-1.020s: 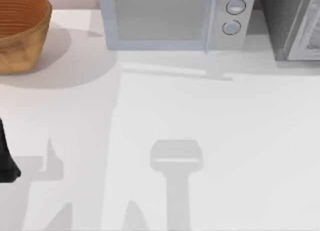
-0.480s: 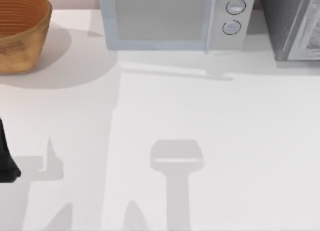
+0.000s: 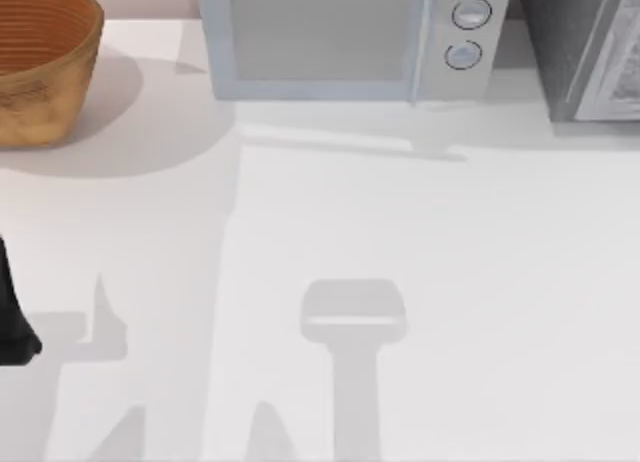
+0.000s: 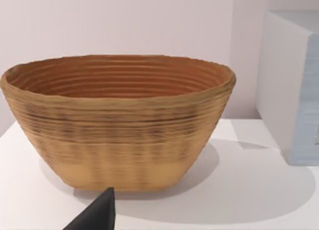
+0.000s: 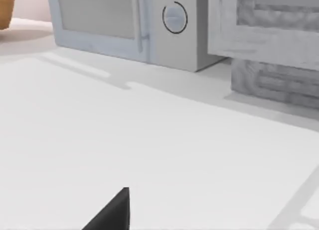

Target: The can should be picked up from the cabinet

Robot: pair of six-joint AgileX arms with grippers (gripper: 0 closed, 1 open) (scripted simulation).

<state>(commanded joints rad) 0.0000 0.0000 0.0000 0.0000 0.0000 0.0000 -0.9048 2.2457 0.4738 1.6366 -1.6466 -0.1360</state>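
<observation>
Still nothing is changing: the left arm (image 3: 14, 312) is staying parked at the white table's (image 3: 420, 232) nine o'clock edge. Jaw states cannot be told. The ribbed woven basket (image 3: 40, 57) is sitting at eleven o'clock, the pale grey microwave (image 3: 350, 42) at twelve, the grey cabinet (image 3: 585, 47) at one.

No readable text, label or number on the microwave (image 3: 350, 42), basket (image 3: 40, 67) or cabinet (image 3: 590, 52).

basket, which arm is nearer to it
Left. My left arm is at the table's left edge, on the same side as the basket. The right wrist view faces the microwave and cabinet.
</observation>
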